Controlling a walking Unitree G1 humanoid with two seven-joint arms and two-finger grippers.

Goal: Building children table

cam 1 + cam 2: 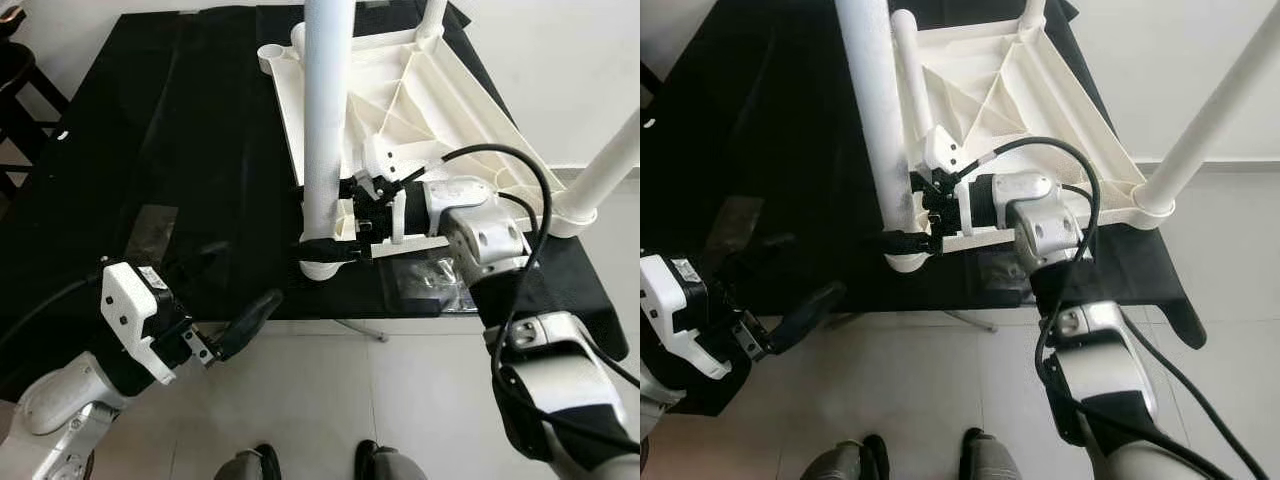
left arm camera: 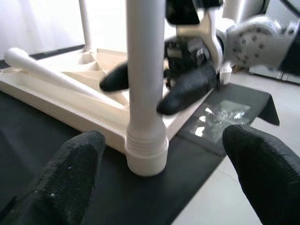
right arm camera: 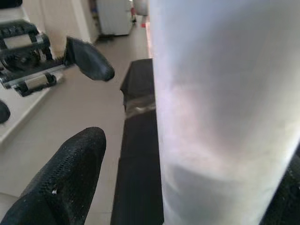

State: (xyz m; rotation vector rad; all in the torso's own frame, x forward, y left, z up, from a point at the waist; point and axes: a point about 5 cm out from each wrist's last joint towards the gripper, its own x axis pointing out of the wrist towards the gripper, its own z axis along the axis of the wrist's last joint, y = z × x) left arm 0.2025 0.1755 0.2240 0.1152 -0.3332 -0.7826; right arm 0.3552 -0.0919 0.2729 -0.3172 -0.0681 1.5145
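White plastic makes up the whole job: the upturned children's tabletop (image 1: 420, 100) is lying underside-up on the black-draped counter (image 1: 170, 150), its near corner right at the counter's front edge. The step in hand looks like fitting a leg; the right pincer (image 1: 350, 222) has its two black fingers open around the near upright leg (image 1: 328, 130) just above the threaded socket (image 2: 146, 154), so it is not clamped on that leg, probably there to turn or steady it home. The left pincer (image 1: 235, 330) is hanging off the front of the counter over the floor, fingers spread wide apart and holding nothing, facing the same leg from nearby. Next, I judge, the leg needs to be screwed fully down and checked for squareness, with the left pincer perhaps bracing the tabletop so it is not sliding off the edge. Counting: one tabletop; three legs standing in corner sockets, namely the near one, a second at the right corner (image 1: 605, 170) and a third at the far corner (image 1: 432, 20); a fourth white leg (image 1: 912, 70) is lying loose on the underside, its socket (image 1: 272, 55) still waiting; one clear plastic bag (image 1: 425, 280) is lying beside the near corner.
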